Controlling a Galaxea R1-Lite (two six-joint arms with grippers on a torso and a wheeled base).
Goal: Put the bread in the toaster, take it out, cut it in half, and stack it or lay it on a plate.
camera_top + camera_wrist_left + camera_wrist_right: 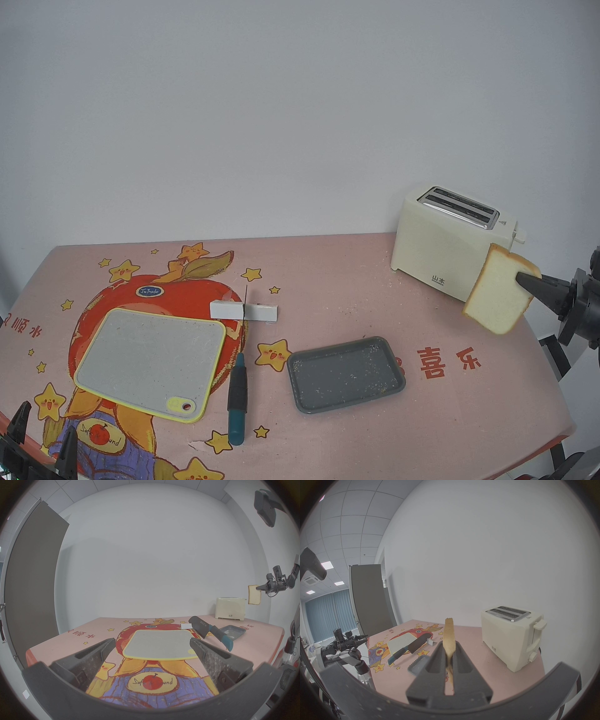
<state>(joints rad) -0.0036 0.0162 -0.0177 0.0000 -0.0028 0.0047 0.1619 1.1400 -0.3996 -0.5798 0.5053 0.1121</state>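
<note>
pale bread slice point(497, 300) clamped in right jaws, beside toaster point(437, 247)

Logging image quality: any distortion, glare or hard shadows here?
Head view: lines straight, light even, no hard shadow around the cream two-slot toaster. Left wrist view: fisheye bending, dark round border. Right wrist view: same; lit ceiling panels, no glare on the pale bread slice.

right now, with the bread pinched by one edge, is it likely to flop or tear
Probably fairly stiff: the bread hangs flat, unbent, by one edge in the right fingers. Likely light, since that small pinch carries it. Possibly crumbly: specks dot the tray.
</note>
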